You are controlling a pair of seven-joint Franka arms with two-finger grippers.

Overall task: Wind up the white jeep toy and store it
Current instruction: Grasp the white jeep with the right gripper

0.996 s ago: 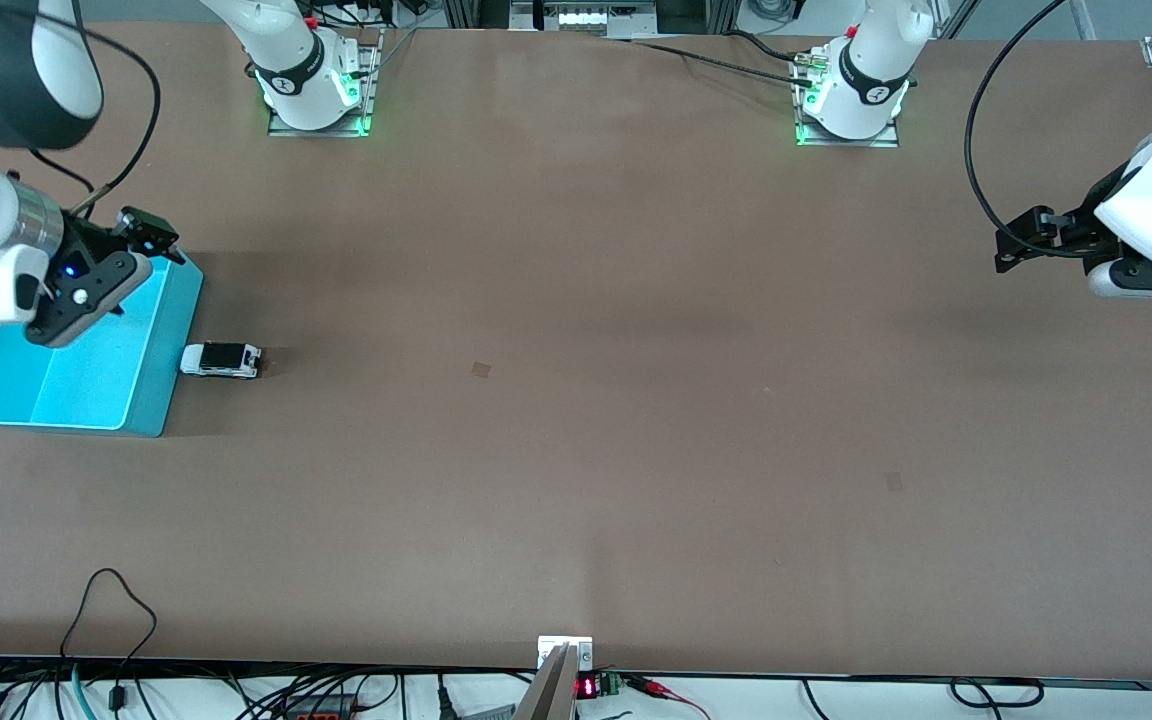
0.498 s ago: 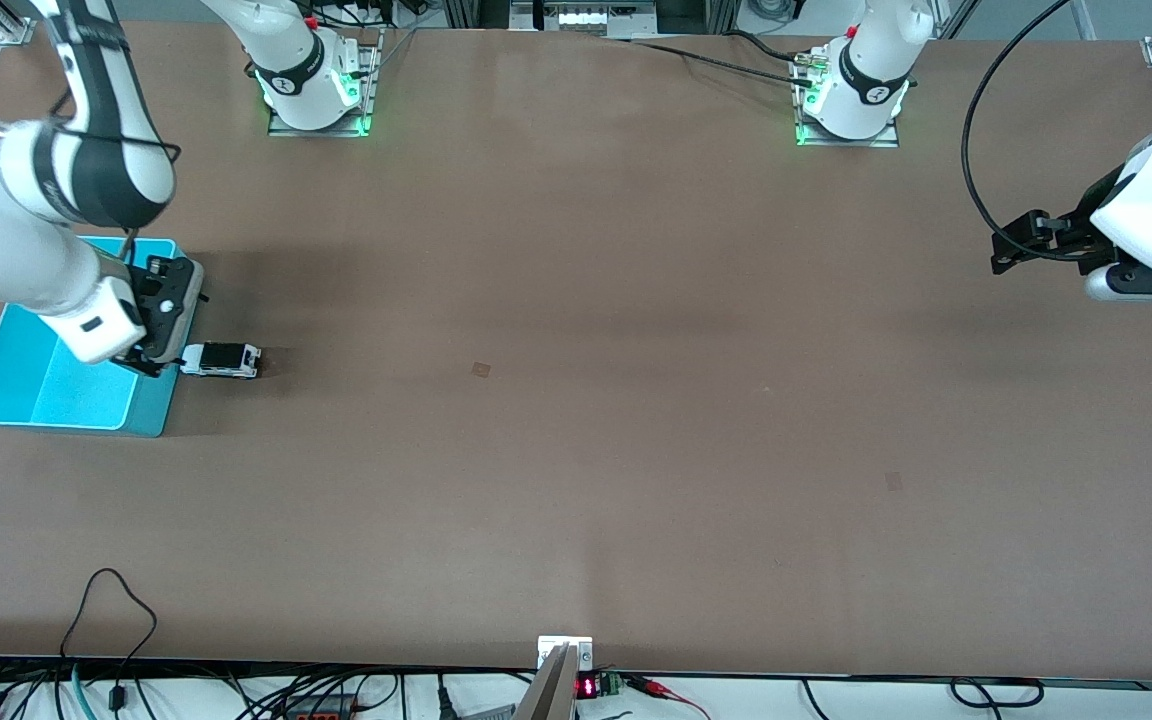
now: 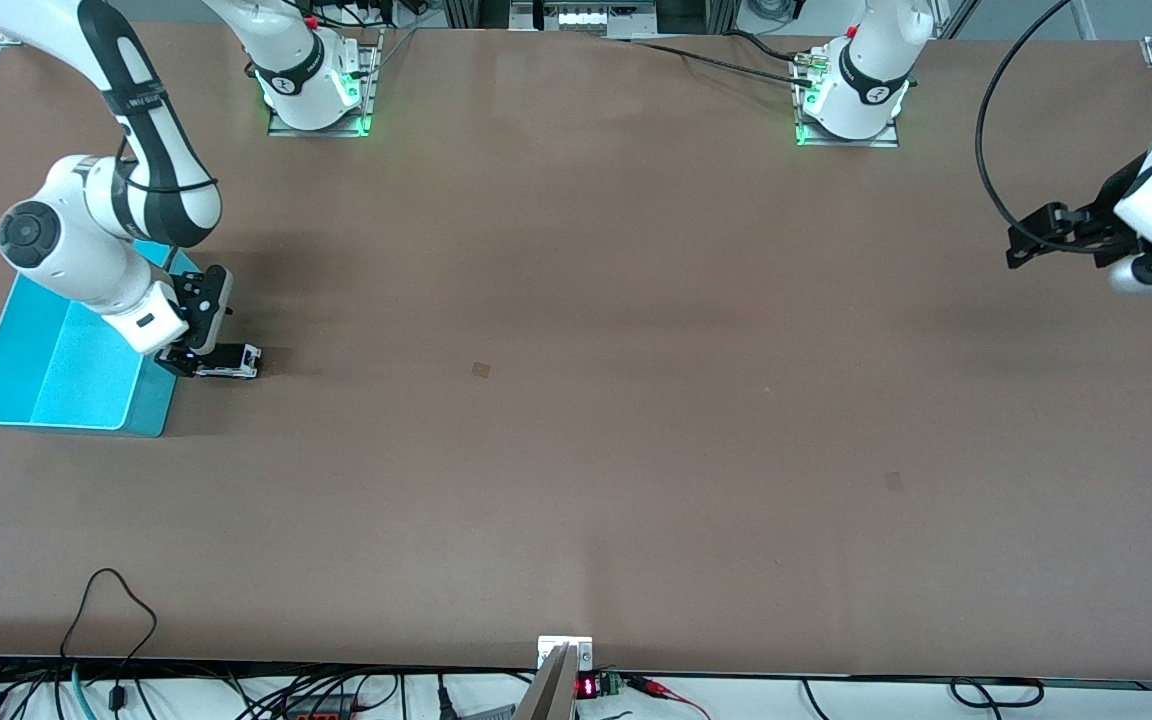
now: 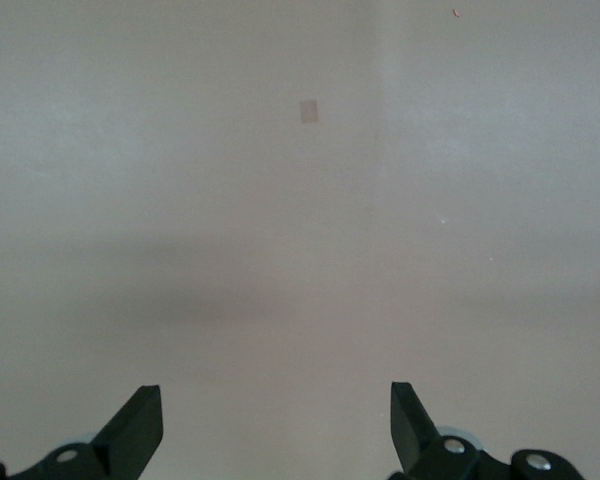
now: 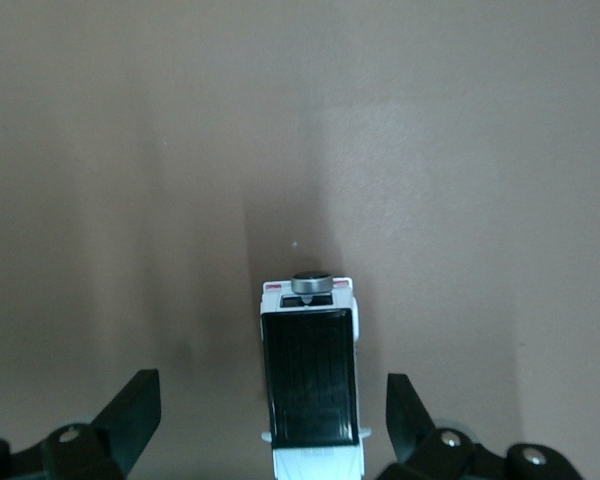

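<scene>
Just beside the turquoise bin [image 3: 46, 370], on the side toward the left arm's end of the worktop [image 3: 576, 400], the white jeep toy [image 3: 232, 362] sits upright on its wheels, close to the bin wall but not in it. The right tool [image 3: 198, 364] is low over the jeep's bin-side end, and in the right wrist view its two fingers [image 5: 130, 412] stand spread wide, one on each side of the jeep [image 5: 311, 385] with clear gaps, so nothing is gripped yet. The black roof panel runs straight between them, and the small round spare wheel marks the end pointing away from the bin.

To my eye the step in hand is the grasp before winding. Done well, the tool drops squarely so the fingers meet the flat white flanks, not the wheels, and closes evenly; the car is tiny and light, so an off-centre pinch could twist it or skid it away. With the bin wall so near, I would watch the wrist for clearance there.

Well apart from the bin, over the left arm's end of the worktop, the left tool [image 3: 1026, 245] waits, its fingers [image 4: 140, 425] parted and empty.
</scene>
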